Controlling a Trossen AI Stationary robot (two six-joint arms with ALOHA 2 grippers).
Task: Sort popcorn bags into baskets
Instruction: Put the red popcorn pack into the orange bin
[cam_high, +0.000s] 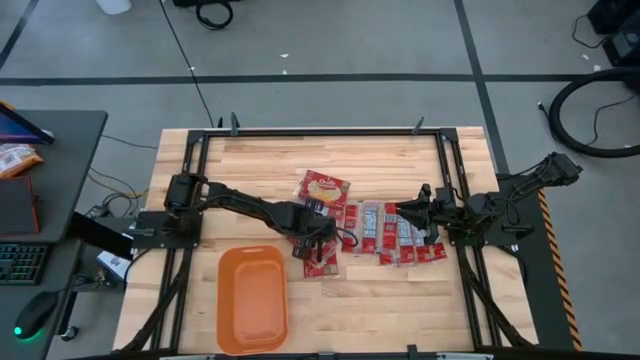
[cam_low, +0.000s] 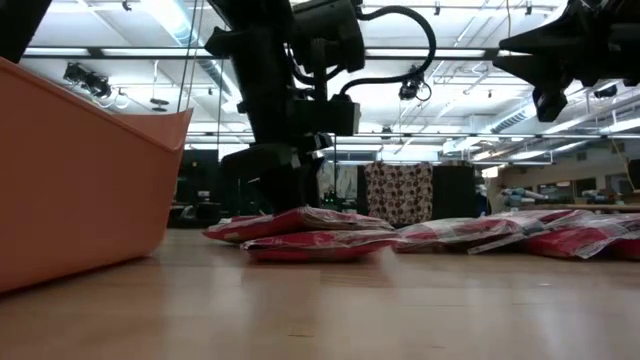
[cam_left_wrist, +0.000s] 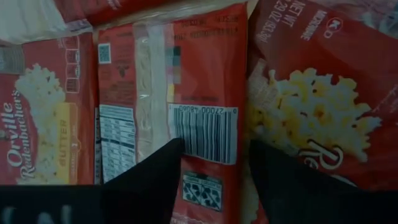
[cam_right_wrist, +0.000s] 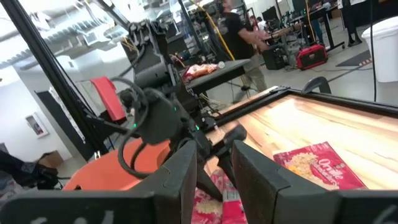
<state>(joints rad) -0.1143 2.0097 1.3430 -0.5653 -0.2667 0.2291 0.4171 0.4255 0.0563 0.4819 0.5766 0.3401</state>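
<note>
Wood planks make the table top (cam_high: 250, 165), with grey floor all around it; the orange basket (cam_high: 252, 300) sits at the lower left of the high view and looks bare inside, so the sorting has hardly begun. All the popcorn bags (cam_high: 385, 232) lie in a row across the middle of the table; one wider bag (cam_high: 322, 188) lies just above them.

The left gripper (cam_high: 316, 246) is down on the left end of the row; its fingers (cam_left_wrist: 152, 180) are spread apart over a bag with a barcode (cam_left_wrist: 204, 129), not yet closed on it. The right gripper (cam_high: 408, 210) hangs over the right end of the row; its fingers are a little apart and hold nothing.

How many bags are stacked under the left gripper is hard to tell; the low view shows only one wall of the basket.
</note>
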